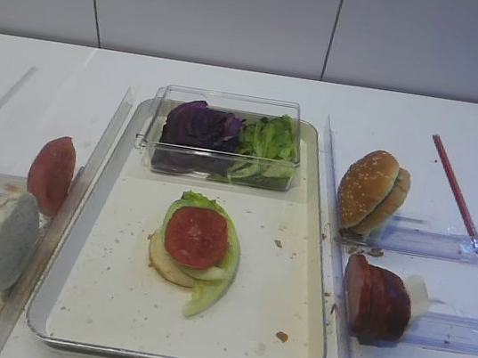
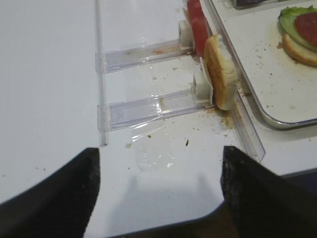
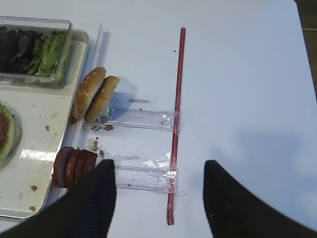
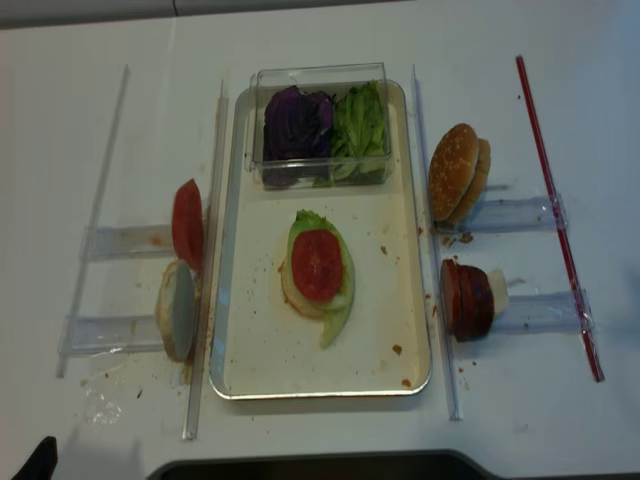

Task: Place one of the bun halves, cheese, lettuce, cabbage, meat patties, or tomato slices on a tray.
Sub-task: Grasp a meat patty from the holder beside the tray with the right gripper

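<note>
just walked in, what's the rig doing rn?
Burger assembly, mid-build. The large silver metal tray already holds a stack: a bun half, a light green lettuce leaf and an orange-red tomato slice on top. Neither arm is handling anything: the right gripper hangs open over the table near the dark-rimmed meat patties, and the left gripper hangs open by the left racks. More sesame bun halves wait beside the tray.

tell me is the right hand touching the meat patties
Apart. The right wrist view shows the open right hand over bare table, with its fingers well above the meat patties.
</note>
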Controlling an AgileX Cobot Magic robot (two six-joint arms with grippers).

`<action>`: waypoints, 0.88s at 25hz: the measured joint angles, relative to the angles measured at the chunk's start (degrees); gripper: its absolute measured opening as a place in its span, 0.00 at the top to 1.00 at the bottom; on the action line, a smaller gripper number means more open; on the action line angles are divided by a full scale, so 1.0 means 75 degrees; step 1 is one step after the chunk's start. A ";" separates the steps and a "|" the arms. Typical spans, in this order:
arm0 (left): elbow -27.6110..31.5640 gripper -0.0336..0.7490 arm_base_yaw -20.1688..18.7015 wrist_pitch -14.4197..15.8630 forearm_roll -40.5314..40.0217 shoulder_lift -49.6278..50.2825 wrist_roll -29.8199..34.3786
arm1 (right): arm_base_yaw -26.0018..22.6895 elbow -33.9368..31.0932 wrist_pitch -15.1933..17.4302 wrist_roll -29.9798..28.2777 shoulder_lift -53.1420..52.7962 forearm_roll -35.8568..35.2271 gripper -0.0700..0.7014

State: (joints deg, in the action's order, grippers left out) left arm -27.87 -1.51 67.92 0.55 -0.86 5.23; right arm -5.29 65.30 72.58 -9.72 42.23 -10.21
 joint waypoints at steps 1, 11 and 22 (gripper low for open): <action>0.0000 0.35 0.0000 0.0000 0.0000 0.0000 0.0000 | 0.0084 0.0143 0.0000 0.0000 0.0265 0.0035 0.38; 0.0000 0.35 0.0000 0.0000 0.0000 0.0000 0.0000 | 0.1441 0.0389 0.0000 0.0128 0.2111 -0.0113 0.38; 0.0000 0.35 0.0000 0.0000 0.0000 0.0000 -0.0113 | 0.3683 0.0495 -0.0066 0.1230 0.3504 0.0449 0.39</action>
State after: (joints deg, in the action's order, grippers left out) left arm -27.87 -1.51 67.92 0.55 -0.86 4.38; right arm 22.33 69.01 72.09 -0.49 68.51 -6.85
